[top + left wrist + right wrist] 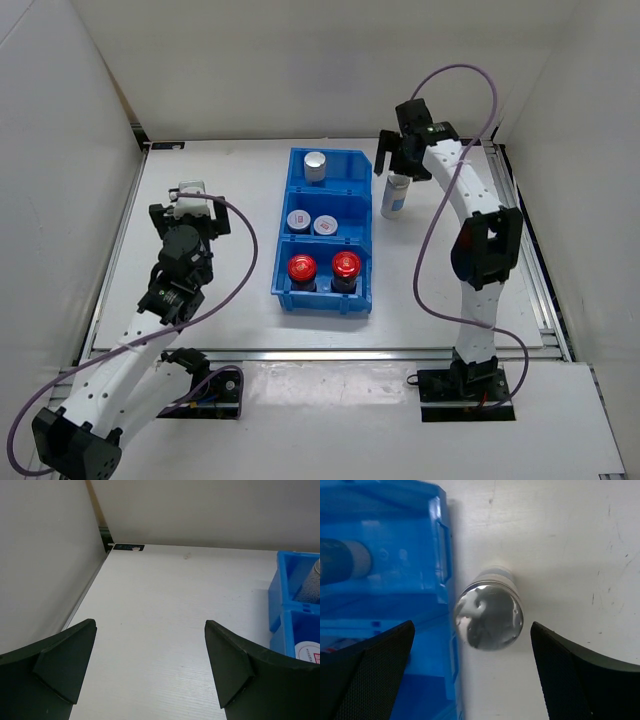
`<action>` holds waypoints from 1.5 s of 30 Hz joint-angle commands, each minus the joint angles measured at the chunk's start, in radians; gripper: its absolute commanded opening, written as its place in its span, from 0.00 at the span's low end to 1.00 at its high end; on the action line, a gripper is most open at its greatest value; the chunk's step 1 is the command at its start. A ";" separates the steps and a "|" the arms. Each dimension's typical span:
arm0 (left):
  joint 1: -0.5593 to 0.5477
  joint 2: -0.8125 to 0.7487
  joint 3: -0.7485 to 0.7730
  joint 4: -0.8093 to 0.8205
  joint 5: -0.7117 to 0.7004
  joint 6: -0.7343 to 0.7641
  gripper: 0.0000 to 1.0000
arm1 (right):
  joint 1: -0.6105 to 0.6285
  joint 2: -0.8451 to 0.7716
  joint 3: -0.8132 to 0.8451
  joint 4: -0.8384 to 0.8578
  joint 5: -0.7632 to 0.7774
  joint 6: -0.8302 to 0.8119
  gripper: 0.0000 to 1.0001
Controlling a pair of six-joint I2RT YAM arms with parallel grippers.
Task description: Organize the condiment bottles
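Hovering with the blue bin (322, 303) just to its left, my right hand (471, 630) is spread wide and empty; the loose tall bottle (396, 198) stands on the table (220, 290) directly beneath it. Light, rigid, tippy, I judge; I'd grip below its slick silver cap (488, 616).

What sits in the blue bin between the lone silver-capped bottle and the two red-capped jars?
Two short silver-lidded jars, side by side in the middle compartment of the bin; the top view shows them.
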 commanded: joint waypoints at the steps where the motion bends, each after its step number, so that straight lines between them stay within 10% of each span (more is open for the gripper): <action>1: -0.003 -0.035 -0.004 0.071 -0.047 0.010 1.00 | -0.004 0.029 0.046 -0.088 -0.008 -0.024 1.00; 7: -0.003 -0.044 -0.004 0.091 -0.028 0.020 1.00 | -0.004 0.072 0.037 -0.088 0.012 -0.035 0.93; 12: -0.003 -0.009 -0.004 0.100 -0.008 0.020 1.00 | -0.004 0.082 0.061 -0.088 0.049 -0.035 0.33; 22: -0.003 0.013 0.005 0.082 0.010 0.000 1.00 | 0.050 -0.127 0.028 0.047 0.191 -0.049 0.00; 27: -0.003 0.022 0.005 0.082 0.010 -0.009 1.00 | 0.082 -0.127 0.092 0.038 0.218 -0.068 0.10; 31: -0.003 0.022 0.005 0.082 0.010 -0.009 1.00 | 0.082 -0.127 0.026 0.067 0.230 -0.078 0.74; 34: -0.003 0.022 0.005 0.072 0.021 -0.020 1.00 | 0.039 -0.081 0.037 0.067 0.198 -0.087 0.92; 45: -0.003 0.043 0.014 0.042 0.053 -0.082 1.00 | -0.073 0.321 0.418 0.025 -0.028 -0.125 1.00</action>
